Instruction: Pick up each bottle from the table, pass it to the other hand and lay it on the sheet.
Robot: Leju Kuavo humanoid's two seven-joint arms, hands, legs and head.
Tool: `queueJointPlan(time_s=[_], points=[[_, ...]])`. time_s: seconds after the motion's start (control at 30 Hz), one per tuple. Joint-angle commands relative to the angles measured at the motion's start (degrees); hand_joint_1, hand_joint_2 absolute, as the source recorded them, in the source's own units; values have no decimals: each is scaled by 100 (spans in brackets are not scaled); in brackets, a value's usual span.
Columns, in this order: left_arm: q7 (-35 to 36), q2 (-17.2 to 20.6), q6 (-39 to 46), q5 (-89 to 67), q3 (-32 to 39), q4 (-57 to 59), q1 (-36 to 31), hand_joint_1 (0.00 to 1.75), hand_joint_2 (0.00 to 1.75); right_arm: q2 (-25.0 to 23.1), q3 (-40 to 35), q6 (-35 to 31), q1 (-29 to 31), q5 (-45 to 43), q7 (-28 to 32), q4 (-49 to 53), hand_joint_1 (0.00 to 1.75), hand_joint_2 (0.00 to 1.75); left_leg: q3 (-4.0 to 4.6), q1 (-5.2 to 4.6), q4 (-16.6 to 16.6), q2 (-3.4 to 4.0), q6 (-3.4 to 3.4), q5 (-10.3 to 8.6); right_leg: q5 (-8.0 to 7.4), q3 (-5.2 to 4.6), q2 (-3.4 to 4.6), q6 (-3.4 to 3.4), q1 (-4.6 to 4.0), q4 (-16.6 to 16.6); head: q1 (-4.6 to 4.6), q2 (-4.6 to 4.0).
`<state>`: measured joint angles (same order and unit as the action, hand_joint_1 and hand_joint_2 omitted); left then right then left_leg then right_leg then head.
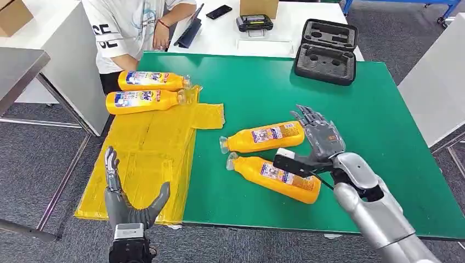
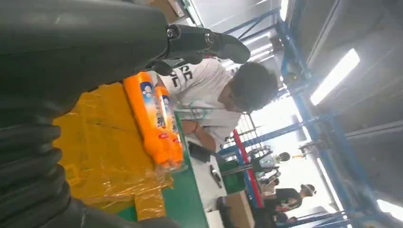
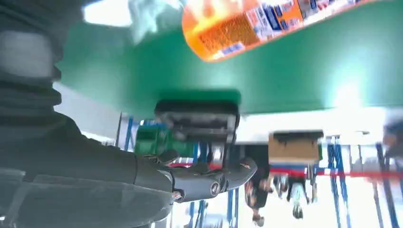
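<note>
Two orange bottles (image 1: pixel 149 80) (image 1: pixel 143 100) lie side by side at the far end of the yellow sheet (image 1: pixel 148 156), also seen as bottles (image 2: pixel 154 121) in the left wrist view. Two more orange bottles (image 1: pixel 264 137) (image 1: pixel 277 177) lie on the green table (image 1: pixel 307 82) to the right of the sheet. My right hand (image 1: pixel 321 137) hovers open, fingers spread, just right of the upper of these; that bottle's base (image 3: pixel 228 33) shows in the right wrist view. Near the sheet's front left corner, my left hand (image 1: pixel 129 200) is open and holds nothing.
A person in a white shirt (image 1: pixel 131 27) stands at the table's far left corner, close to the sheet's bottles. A black foam case (image 1: pixel 326 52) lies at the far edge. Behind is a white table with a phone (image 1: pixel 219 11) and a small device (image 1: pixel 254 23).
</note>
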<state>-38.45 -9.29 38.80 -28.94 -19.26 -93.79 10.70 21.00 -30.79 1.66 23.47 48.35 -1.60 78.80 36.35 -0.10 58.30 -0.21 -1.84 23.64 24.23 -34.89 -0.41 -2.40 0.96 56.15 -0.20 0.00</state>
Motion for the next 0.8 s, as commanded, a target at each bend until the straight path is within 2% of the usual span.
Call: queueJointPlan(time_s=[0.03, 0.1, 0.23, 0.27, 0.43, 0.47, 0.57, 0.8], points=[[102, 69, 45, -156, -189, -126, 19, 0, 175, -269, 617, -182, -1282, 758, -120, 1541, 0, 175, -30, 7, -5, -14, 12, 12, 16, 36, -13, 13, -7, -6, 0, 0], [156, 29, 8, -180, -185, -122, 38, 0, 175, -352, 537, -223, -1439, 895, -184, 1626, 0, 175, -18, 5, -5, -9, 8, 8, 10, 22, -7, 9, -5, -5, -2, 0], [325, -115, -111, -285, -118, -41, -112, 0, 175, -777, 329, -174, -1258, 1039, -326, 1264, 0, 175, -41, 7, -6, 13, 16, 20, 14, 38, 16, 15, -7, -6, -2, 0], [351, -132, -129, -303, -105, -34, -139, 0, 175, -805, 295, -189, -1256, 1070, -354, 1229, 0, 175, -7, 4, -3, 8, 8, 5, 0, 7, 11, 7, -4, -4, 0, 0], [460, -204, -199, -404, -7, -65, -135, 0, 175, -775, 336, -216, -1481, 926, -375, 1140, 0, 175, -48, 9, -6, 2, 18, 18, 15, 46, 6, 18, -10, -7, 0, 0], [462, -202, -202, -411, 2, -72, -121, 0, 175, -749, 358, -236, -1547, 904, -364, 1129, 0, 175, -20, 4, -7, -3, 10, 5, 5, 20, 0, 9, -4, -7, -2, 0], [495, -211, -237, -405, 31, -87, -85, 0, 175, -758, 526, -234, -1722, 837, -411, 1075, 0, 175, -27, 7, -6, -2, 11, 10, 9, 28, 1, 10, -7, -9, 0, 0], [588, -213, -273, -437, 14, -68, -90, 0, 175, -819, 981, 25, -1708, 683, -493, 776, 0, 175, -41, 7, -6, 5, 14, 17, 13, 42, 8, 13, -6, -10, 0, 0]])
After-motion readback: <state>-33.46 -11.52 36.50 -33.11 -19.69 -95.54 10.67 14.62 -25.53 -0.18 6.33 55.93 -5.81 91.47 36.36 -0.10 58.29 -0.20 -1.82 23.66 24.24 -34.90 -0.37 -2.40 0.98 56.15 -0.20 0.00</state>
